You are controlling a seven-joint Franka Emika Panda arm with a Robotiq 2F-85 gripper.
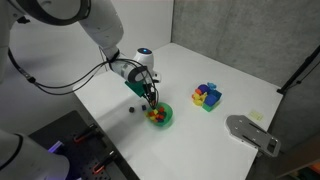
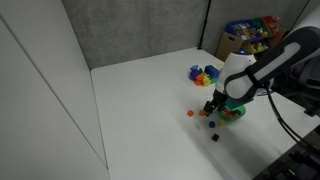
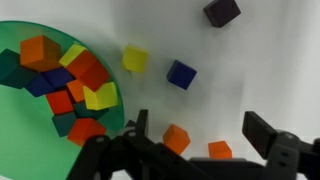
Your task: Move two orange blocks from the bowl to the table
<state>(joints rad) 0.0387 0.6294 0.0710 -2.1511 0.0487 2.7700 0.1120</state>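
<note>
In the wrist view the green bowl [image 3: 15, 38] sits at the left, filled with several coloured cubes, some of them orange blocks [image 3: 40, 50]. Two orange blocks [image 3: 177, 138] [image 3: 220, 150] lie apart on the white table [image 3: 260, 70], between my fingers. My gripper [image 3: 200, 130] is open above them and holds nothing. In both exterior views the gripper [image 1: 150, 95] [image 2: 213, 103] hangs low just beside the bowl [image 1: 168, 120] [image 2: 238, 113]. Two orange blocks show on the table near it.
A yellow cube [image 3: 135, 58], a blue cube [image 3: 181, 74] and a dark cube [image 3: 221, 11] lie loose on the table beyond the bowl. A blue-yellow-red cluster of blocks [image 1: 207, 96] stands farther off. A grey flat object [image 1: 250, 133] lies near the table's edge.
</note>
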